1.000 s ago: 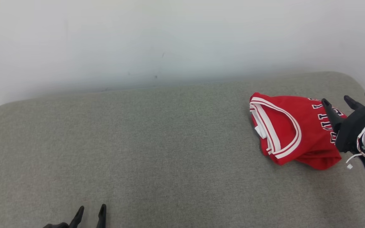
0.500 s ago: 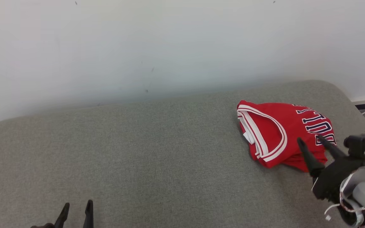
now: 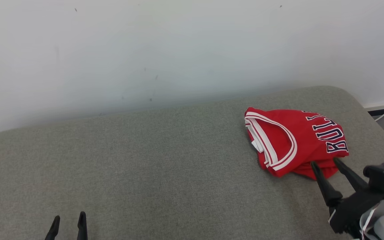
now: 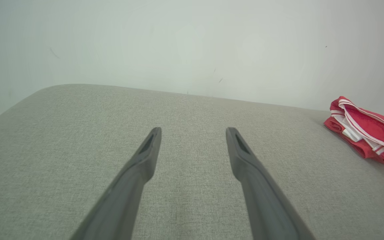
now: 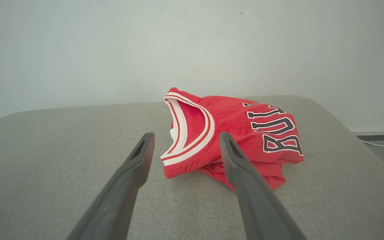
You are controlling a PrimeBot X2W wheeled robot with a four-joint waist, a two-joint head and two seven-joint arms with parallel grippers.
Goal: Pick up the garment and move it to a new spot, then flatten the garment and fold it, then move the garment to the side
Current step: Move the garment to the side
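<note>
Folded red jersey (image 3: 295, 140) sits far right on grey cushion (image 3: 145, 160), prob. its final spot; right pincer (image 3: 324, 162) wide & empty just near of it, left pincer (image 3: 69, 215) wide, idle near-left.

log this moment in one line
garment: red jersey folded, right end of grey cushion | left gripper: open, over cushion | right gripper: open, at jersey's near edge, nothing held

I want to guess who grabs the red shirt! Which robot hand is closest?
The right gripper: its tips are beside the red shirt, while the left gripper sits far across the grey cushion.
</note>
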